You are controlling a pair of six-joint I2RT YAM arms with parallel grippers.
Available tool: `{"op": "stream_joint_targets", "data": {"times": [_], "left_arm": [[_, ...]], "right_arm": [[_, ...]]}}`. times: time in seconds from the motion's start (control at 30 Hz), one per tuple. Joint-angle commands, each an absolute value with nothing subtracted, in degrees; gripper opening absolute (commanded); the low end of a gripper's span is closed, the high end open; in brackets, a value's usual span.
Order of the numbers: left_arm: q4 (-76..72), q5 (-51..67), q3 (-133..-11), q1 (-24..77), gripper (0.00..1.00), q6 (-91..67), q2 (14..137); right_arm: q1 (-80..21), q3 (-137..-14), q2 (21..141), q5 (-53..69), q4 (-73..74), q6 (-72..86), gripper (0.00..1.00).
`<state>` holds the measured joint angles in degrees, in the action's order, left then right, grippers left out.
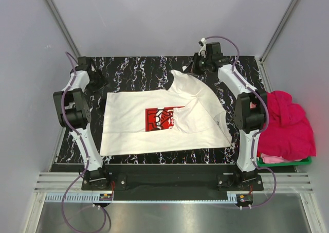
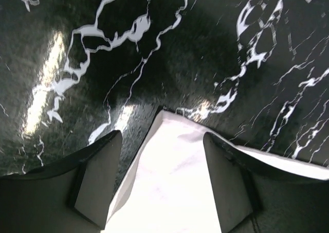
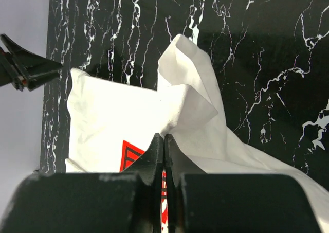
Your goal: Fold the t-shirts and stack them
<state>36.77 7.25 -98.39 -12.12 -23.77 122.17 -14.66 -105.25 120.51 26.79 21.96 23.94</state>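
Observation:
The white t-shirt (image 1: pixel 154 122) with a red square print lies spread on the black marble table (image 1: pixel 133 68), its right part folded over toward the middle. My right gripper (image 3: pixel 163 136) is shut on a pinched ridge of the white t-shirt (image 3: pixel 190 104). In the top view the right gripper (image 1: pixel 189 69) is at the shirt's far edge, holding it well up. My left gripper (image 2: pixel 162 135) is open, its fingers (image 2: pixel 97 176) astride the white t-shirt's far-left corner (image 2: pixel 169 181). In the top view the left gripper (image 1: pixel 101 87) sits low at that corner. Magenta-pink t-shirts (image 1: pixel 288 122) lie heaped at the right.
A green basket (image 1: pixel 285 162) under the pink heap stands off the table's right edge, beside the right arm. Grey walls close in the back and both sides. A metal rail runs along the near edge by the arm bases.

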Motion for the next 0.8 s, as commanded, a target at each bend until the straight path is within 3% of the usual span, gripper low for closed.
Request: {"op": "stream_joint_targets", "data": {"times": [0.0, 0.13, 0.77], "left_arm": [[34.5, 6.2, -96.0, -12.1, 0.69, -23.2, 119.8], [31.0, 5.4, -89.4, -11.9, 0.66, -22.7, 117.7], [31.3, 5.4, -93.3, -8.9, 0.46, -21.7, 123.9]], "right_arm": [[-14.8, -105.3, 114.5, 25.2, 19.8, 22.3, 0.0], [-14.8, -105.6, 114.9, 25.6, 19.6, 23.2, 0.0], [-14.8, -100.0, 112.6, 25.0, 18.6, 22.5, 0.0]]}}
